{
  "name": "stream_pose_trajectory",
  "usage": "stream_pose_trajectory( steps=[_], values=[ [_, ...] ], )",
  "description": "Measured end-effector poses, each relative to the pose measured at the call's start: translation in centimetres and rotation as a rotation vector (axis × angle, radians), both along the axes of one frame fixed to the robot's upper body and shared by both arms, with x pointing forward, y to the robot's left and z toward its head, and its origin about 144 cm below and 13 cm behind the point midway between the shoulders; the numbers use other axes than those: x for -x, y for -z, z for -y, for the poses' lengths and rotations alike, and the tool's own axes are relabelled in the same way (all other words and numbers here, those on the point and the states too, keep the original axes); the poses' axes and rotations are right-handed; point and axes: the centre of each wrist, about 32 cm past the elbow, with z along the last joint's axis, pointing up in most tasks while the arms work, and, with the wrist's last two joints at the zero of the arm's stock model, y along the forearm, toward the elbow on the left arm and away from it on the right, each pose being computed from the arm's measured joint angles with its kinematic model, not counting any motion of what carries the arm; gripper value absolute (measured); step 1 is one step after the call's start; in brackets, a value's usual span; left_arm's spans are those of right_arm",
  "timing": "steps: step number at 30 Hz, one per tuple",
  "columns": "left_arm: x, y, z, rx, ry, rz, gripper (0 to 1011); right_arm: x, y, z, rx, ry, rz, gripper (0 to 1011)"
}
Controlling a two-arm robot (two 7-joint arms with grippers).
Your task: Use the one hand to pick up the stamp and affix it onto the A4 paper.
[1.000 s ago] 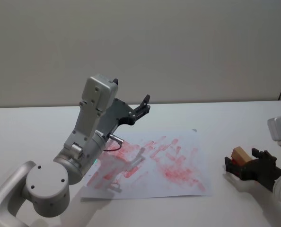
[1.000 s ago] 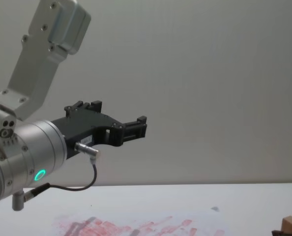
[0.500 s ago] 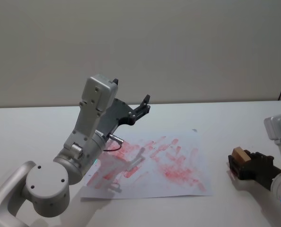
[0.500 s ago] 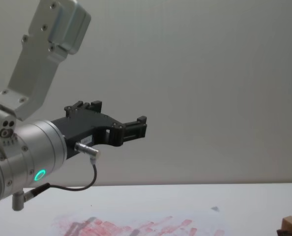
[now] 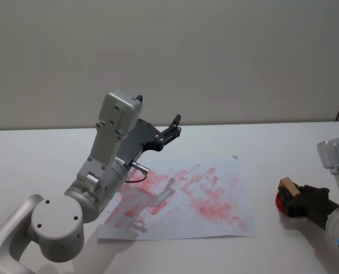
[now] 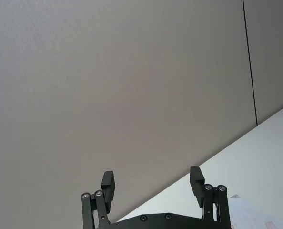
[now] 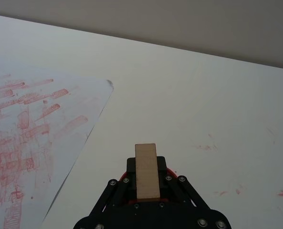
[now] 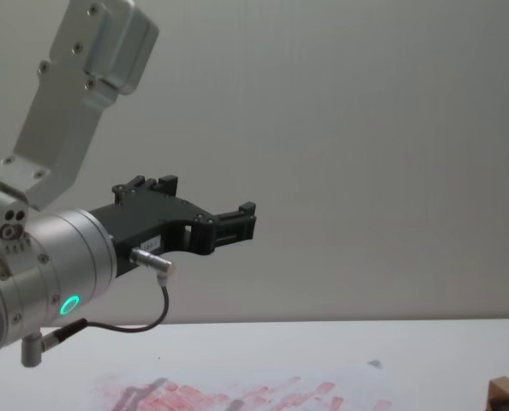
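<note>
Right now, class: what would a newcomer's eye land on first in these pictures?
The big silver-grey left arm rises at the left, its black left gripper open in the air. Below it, mid-table, lies a white sheet smeared with red stamp prints. At the right edge, the black right gripper clamps a light-brown wooden stamp over a red disc.
</note>
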Motion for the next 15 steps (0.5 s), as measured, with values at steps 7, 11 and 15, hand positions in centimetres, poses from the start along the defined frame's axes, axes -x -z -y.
stream_pose_trajectory(
  steps=[7,11,15],
  values=[
    [0.0,0.0,0.0,0.0,0.0,0.0,1001,0.0,-0.2,0.0,0.007,-0.01,0.017,218],
    [0.0,0.0,0.0,0.0,0.0,0.0,1001,-0.1,-0.7,-0.1,0.01,-0.035,0.055,218],
    [0.0,0.0,0.0,0.0,0.0,0.0,1001,-0.4,-1.2,-0.2,0.007,-0.059,0.085,218]
  ],
)
